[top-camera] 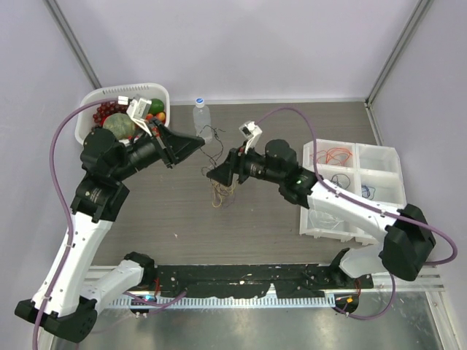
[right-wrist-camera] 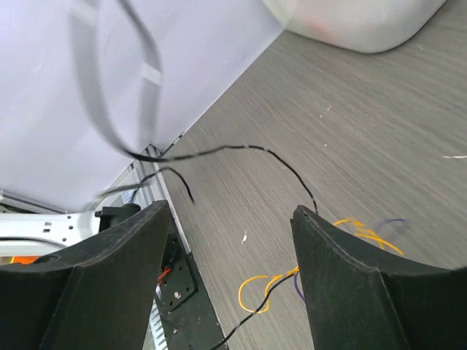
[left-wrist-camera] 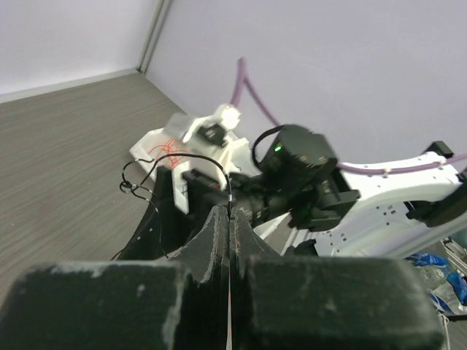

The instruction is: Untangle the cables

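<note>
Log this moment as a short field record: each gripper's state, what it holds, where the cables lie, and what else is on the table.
left gripper: fingers shut on the black cable
right gripper: open, holding nothing
loose cables: yellow and purple tangle hanging from the black cable by the right gripper
tray: orange cable and blue cables lie in separate compartments
other: basket of fruit, bottle
</note>
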Available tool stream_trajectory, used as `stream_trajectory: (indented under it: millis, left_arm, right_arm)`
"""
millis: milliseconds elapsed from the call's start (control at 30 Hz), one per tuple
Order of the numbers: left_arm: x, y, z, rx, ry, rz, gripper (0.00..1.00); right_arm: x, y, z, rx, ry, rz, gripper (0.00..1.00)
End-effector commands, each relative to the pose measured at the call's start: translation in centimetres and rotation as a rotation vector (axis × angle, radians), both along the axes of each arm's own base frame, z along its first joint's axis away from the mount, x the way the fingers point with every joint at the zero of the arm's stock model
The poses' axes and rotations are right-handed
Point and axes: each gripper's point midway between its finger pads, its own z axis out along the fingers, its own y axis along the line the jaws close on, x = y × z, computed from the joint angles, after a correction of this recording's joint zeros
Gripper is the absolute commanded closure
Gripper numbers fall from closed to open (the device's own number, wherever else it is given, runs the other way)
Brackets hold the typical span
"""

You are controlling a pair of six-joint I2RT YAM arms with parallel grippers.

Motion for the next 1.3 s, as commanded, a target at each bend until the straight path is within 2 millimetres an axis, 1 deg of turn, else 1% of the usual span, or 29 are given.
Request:
stream_trajectory:
  millis: [0, 33, 67, 100, 133, 167, 200, 233, 267, 300, 367, 433, 533, 567, 633, 700, 733, 767, 833, 867, 900, 933, 967, 1000, 1033, 1067, 1133, 1200, 1267]
  left_arm:
    - [-2.4, -0.2, 3.3, -0.053, -0.114, -0.084, 1.0]
    - [-2.7, -0.2, 3.6, -0.056, -0.123, -0.091, 1.0]
    - [-3.0, -0.2, 4.0, -0.06, -0.137, -0.102, 1.0]
    - [-3.5, -0.1, 4.6, -0.065, -0.152, -0.105, 1.0]
    - [-3.8, 0.0, 5.1, -0.067, -0.164, -0.108, 1.0]
    - [-4.3, 0.2, 5.8, -0.07, -0.181, -0.107, 1.0]
    - [-4.8, 0.4, 6.6, -0.073, -0.202, -0.107, 1.0]
    - [-5.5, 0.7, 7.5, -0.076, -0.226, -0.104, 1.0]
    - [-6.3, 1.0, 8.6, -0.076, -0.252, -0.105, 1.0]
    - [-7.0, 1.3, 9.6, -0.072, -0.278, -0.103, 1.0]
    - [-8.1, 2.2, 11.4, -0.057, -0.329, -0.071, 1.0]
    - [-8.6, 3.1, 12.6, -0.036, -0.36, -0.015, 1.0]
    - [-8.2, 4.7, 13.6, -0.001, -0.382, 0.1, 1.0]
    - [-8.2, 5.3, 14.1, 0.002, -0.393, 0.135, 1.0]
    - [-7.6, 5.7, 13.9, 0.017, -0.384, 0.173, 1.0]
    - [-6.9, 5.5, 13.0, 0.025, -0.349, 0.173, 1.0]
    - [-6.5, 5.1, 12.4, 0.022, -0.324, 0.158, 1.0]
    - [-6.0, 4.6, 11.5, 0.019, -0.296, 0.14, 1.0]
    - [-4.9, 3.7, 9.5, 0.022, -0.232, 0.112, 1.0]
    - [-4.2, 3.4, 8.3, 0.027, -0.198, 0.112, 1.0]
    - [-3.5, 3.3, 7.1, 0.038, -0.17, 0.12, 1.0]
    - [-2.6, 3.2, 5.7, 0.055, -0.131, 0.134, 1.0]
    - [-1.9, 3.1, 4.4, 0.067, -0.094, 0.14, 1.0]
    - [-1.2, 2.8, 2.8, 0.085, -0.047, 0.139, 0.98]
    - [-0.6, 2.6, 1.1, 0.105, -0.006, 0.135, 0.91]
    - [0.0, 2.5, -0.5, 0.12, 0.036, 0.141, 0.81]
    - [1.6, 2.3, -4.7, 0.141, 0.142, 0.169, 0.56]
    - [2.9, 2.0, -8.0, 0.15, 0.21, 0.19, 0.42]
    - [4.1, 1.9, -11.1, 0.167, 0.277, 0.214, 0.33]
  right_arm:
    - [1.4, 1.5, -3.8, 0.079, 0.095, -0.069, 0.28]
    - [1.5, 2.0, -3.7, 0.123, 0.097, -0.059, 0.28]
    - [1.1, 2.7, -6.7, 0.101, 0.171, -0.033, 0.29]
    - [1.0, 3.3, -7.1, 0.117, 0.171, -0.025, 0.31]
    - [1.1, 3.4, -9.9, 0.079, 0.218, -0.048, 0.31]
    - [1.9, 2.8, -11.4, 0.05, 0.237, -0.11, 0.32]
    - [2.1, 2.0, -14.7, -0.031, 0.293, -0.166, 0.32]
    - [3.4, 0.8, -16.5, -0.086, 0.312, -0.255, 0.32]
    - [3.4, -0.2, -18.7, -0.153, 0.348, -0.283, 0.32]
    - [4.0, -1.2, -19.6, -0.177, 0.354, -0.32, 0.32]
    - [4.6, -2.9, -20.8, -0.2, 0.37, -0.36, 0.32]
    - [5.1, -4.0, -20.5, -0.19, 0.361, -0.378, 0.31]
    - [6.0, -5.4, -19.5, -0.196, 0.341, -0.403, 0.3]
    - [5.8, -5.4, -18.8, -0.186, 0.329, -0.378, 0.29]
    - [4.8, -4.7, -16.1, -0.1, 0.299, -0.276, 0.28]
    - [3.0, -3.2, -11.6, 0.027, 0.264, -0.131, 0.28]
    - [1.7, -2.3, -8.8, 0.113, 0.266, -0.047, 0.27]
    - [1.2, -2.2, -5.1, 0.198, 0.206, -0.008, 0.27]
    - [0.2, -2.5, -1.7, 0.259, 0.185, 0.019, 0.27]
    - [1.3, -2.8, -0.2, 0.25, 0.131, -0.03, 0.27]
    - [1.5, -3.5, -1.5, 0.157, 0.176, -0.084, 0.27]
    - [2.8, -4.1, -1.1, 0.099, 0.133, -0.153, 0.27]
    - [3.2, -5.1, -3.3, -0.002, 0.185, -0.211, 0.28]
    - [4.2, -6.0, -3.6, -0.052, 0.173, -0.283, 0.28]
    - [4.3, -6.6, -4.8, -0.103, 0.19, -0.309, 0.29]
    - [4.4, -7.1, -5.2, -0.122, 0.176, -0.325, 0.29]
    - [4.5, -7.8, -6.1, -0.14, 0.18, -0.353, 0.29]
    - [4.7, -8.3, -7.0, -0.156, 0.189, -0.37, 0.29]
    - [5.1, -8.5, -8.4, -0.181, 0.208, -0.373, 0.29]
